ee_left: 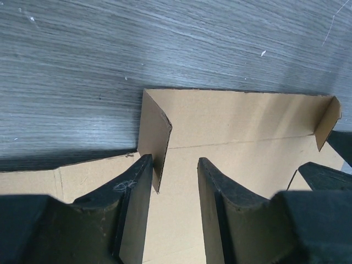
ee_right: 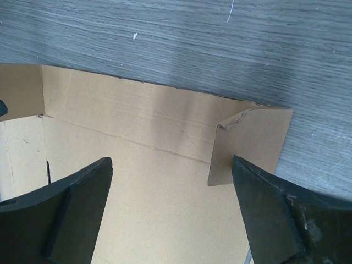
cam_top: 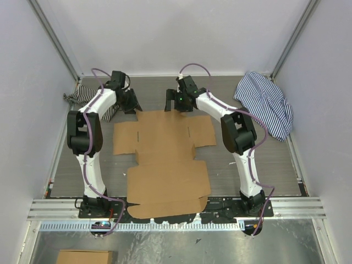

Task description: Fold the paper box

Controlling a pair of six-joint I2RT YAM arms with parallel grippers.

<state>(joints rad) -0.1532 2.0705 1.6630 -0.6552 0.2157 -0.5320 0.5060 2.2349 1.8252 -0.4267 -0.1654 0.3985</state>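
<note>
Box (cam_top: 165, 165) lies flat on the surface (cam_top: 264, 159), its far corner flaps (ee_left: 154, 137) raised, your left tool (ee_left: 175, 162) half-spread astride one, your right tool (ee_right: 171, 162) gaping beside the other, neither gripping, likely poised to fold them.

Overhead looks down; wrists close, share paper box (ee_left: 236, 121)

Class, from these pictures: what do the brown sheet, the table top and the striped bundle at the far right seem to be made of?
The paper box: plain brown cardboard, matte; creases and cut flaps show. The table top: grey wood-grain surface, likely laminate; fine streaks, slight sheen. The striped cloth: soft woven fabric, probably; it lies in folds.
</note>
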